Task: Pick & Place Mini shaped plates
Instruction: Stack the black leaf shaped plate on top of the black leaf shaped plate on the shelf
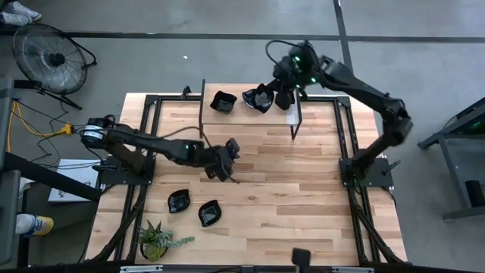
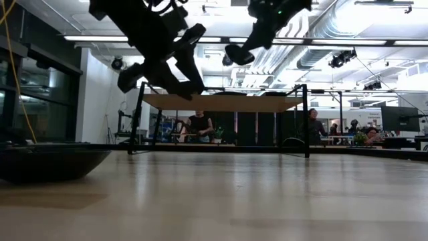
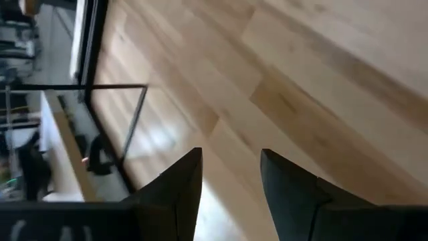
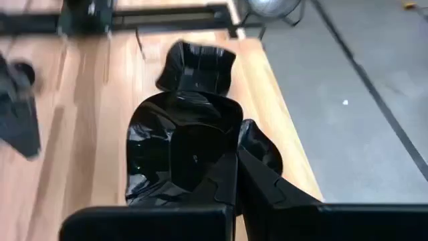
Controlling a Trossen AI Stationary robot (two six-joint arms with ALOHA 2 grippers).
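Note:
A raised wooden shelf (image 1: 250, 114) stands at the table's far side. Two black mini shaped plates lie on its top. A third black plate (image 4: 180, 147) hangs over the shelf, partly hiding one of them, with my right gripper (image 1: 283, 97) shut on it. Two more black plates (image 1: 179, 201) (image 1: 210, 213) lie on the table near the front left. One of them shows large at the left of the low view (image 2: 47, 164). My left gripper (image 3: 231, 187) is open and empty over bare wood at mid-table (image 1: 227, 155). My right gripper pinches the plate's wavy rim (image 4: 235, 137) on the side nearest the gripper, between its two fingers. The fingers (image 4: 257, 184) slant down from the table's right. The plate reaches away from them toward the left. In the low view it hangs above the shelf top (image 2: 221, 102).
The shelf's black legs (image 1: 295, 125) stand on the table. A green potted plant (image 1: 155, 239) is at the near left corner and a small black object (image 1: 301, 256) at the near edge. A fan (image 1: 49, 59) stands on the floor. People (image 2: 199, 126) are in the room beyond.

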